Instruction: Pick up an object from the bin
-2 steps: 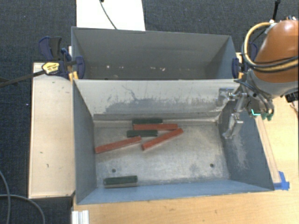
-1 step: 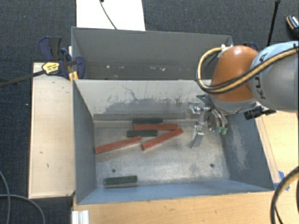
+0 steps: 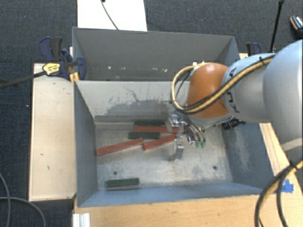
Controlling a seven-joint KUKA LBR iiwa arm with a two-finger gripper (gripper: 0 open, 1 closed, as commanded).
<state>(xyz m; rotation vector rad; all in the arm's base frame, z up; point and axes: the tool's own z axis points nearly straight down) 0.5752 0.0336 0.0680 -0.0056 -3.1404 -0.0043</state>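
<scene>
Across grey bin (image 3: 208, 169) floor, found gripper (image 3: 178, 150) low at right end of short red stick (image 3: 158, 144); couldn't tell whether open or clenched. Judged stick light, stiff, slick; reckoned pinch across narrow width best. Noted long red stick (image 3: 119, 148) just beside its left end, green sticks (image 3: 144, 135) just behind, crowding.

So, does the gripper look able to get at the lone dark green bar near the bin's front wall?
Probably yes: the dark green bar lies flat and alone, nothing on it, left of the gripper; the front wall may crowd it.
</scene>
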